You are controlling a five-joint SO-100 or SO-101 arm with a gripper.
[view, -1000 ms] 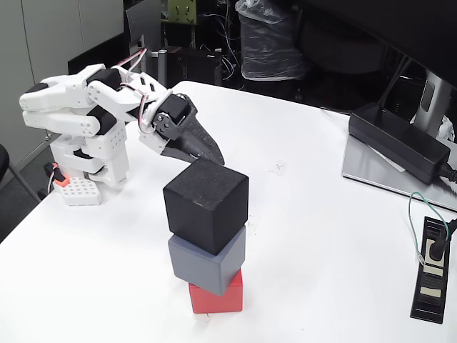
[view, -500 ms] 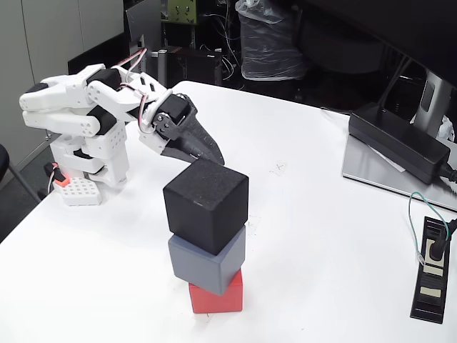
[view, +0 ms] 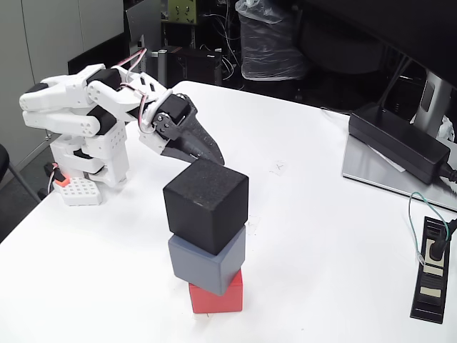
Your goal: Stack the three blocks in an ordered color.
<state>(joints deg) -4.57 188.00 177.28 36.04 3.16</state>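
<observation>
White table (view: 321,236); red block (view: 216,296) mostly hidden under grey block (view: 207,263), black block (view: 206,203).

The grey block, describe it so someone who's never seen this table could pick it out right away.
On the white table, find the three-cube tower near the front edge in the fixed view. The grey block is its middle cube, resting on the red block and carrying the black block. It alone is sandwiched between two others.

A: Setting? Lab/office imo.
B: Agree — white bench (view: 307,214), monitor stand (view: 400,168) w/ power brick (view: 396,143), cluttered equipment rack (view: 178,21) + bagged gear (view: 268,43) in bkgd.
</observation>
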